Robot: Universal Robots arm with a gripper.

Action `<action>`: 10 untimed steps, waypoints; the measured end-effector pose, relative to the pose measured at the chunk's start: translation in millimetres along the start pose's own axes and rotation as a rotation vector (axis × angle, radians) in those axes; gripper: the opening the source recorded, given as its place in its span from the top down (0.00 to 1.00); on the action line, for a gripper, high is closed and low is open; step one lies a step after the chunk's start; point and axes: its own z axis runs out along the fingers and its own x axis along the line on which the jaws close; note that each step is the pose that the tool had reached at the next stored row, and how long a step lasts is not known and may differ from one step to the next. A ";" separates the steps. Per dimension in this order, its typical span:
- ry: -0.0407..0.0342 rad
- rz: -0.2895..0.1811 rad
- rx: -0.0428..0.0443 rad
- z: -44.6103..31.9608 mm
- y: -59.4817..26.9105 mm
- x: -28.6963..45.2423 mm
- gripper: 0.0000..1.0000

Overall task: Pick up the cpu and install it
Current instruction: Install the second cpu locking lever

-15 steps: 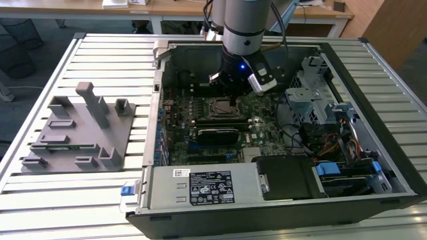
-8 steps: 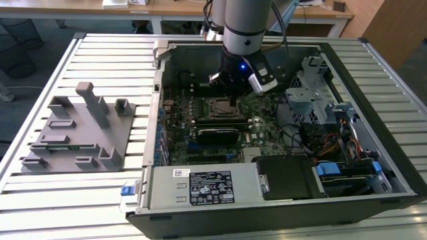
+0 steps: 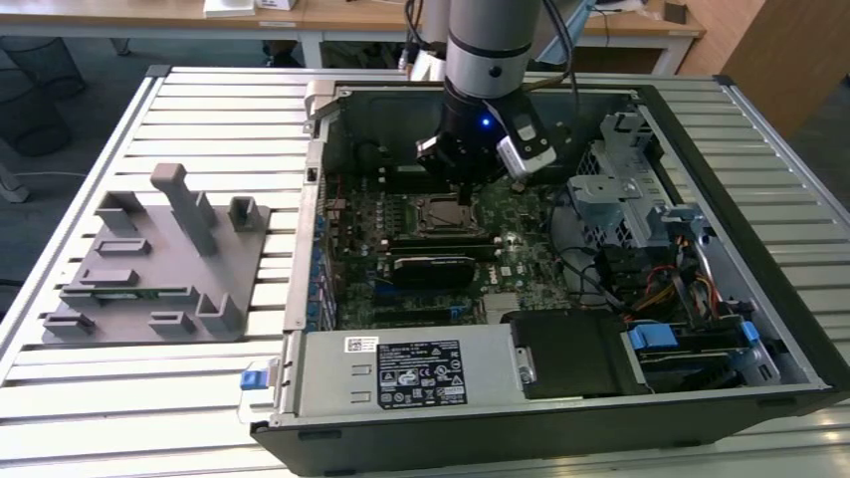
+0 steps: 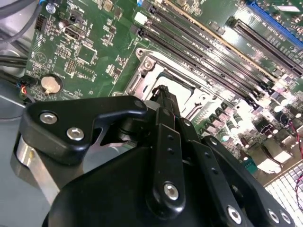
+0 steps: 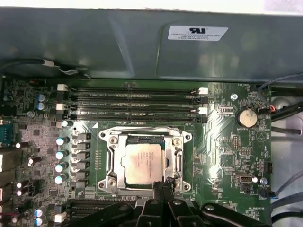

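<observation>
The cpu lies flat inside the metal-framed socket on the green motherboard in the first wrist view, its silver-grey top facing up and the frame around it on all sides. The tool stands at the socket's edge, its black fingertips drawn close together at the chip's rim; whether they press on the chip I cannot tell. Four memory slots run alongside the socket, a row of capacitors stands beside it, and a coin cell battery sits well apart near the case wall.

In the second wrist view the black linkage of the tool fills the foreground, its narrow tip reaching down into the socket. The pale area there is partly hidden by the tip, so the chip itself cannot be made out. The battery lies off to one side.

In the exterior view an open computer case rests on a slatted desk. The arm comes down from above, with the tool at the socket in the middle of the board. A grey plastic fixture stands on the desk toward the exterior view's left, well apart from the case.
</observation>
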 end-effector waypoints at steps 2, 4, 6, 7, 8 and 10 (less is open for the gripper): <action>0.0001 0.000 0.0001 0.0 0.0 0.0 0.89; 0.0002 0.000 0.0003 0.1 -0.1 0.1 0.89; 0.0001 0.000 0.0001 0.3 -0.3 0.3 0.89; 0.0001 0.000 0.0001 0.3 -1.0 0.4 0.89; 0.0001 0.000 0.0002 0.3 -2.3 0.7 0.89; 0.0002 0.000 0.0002 0.2 -6.5 1.1 0.89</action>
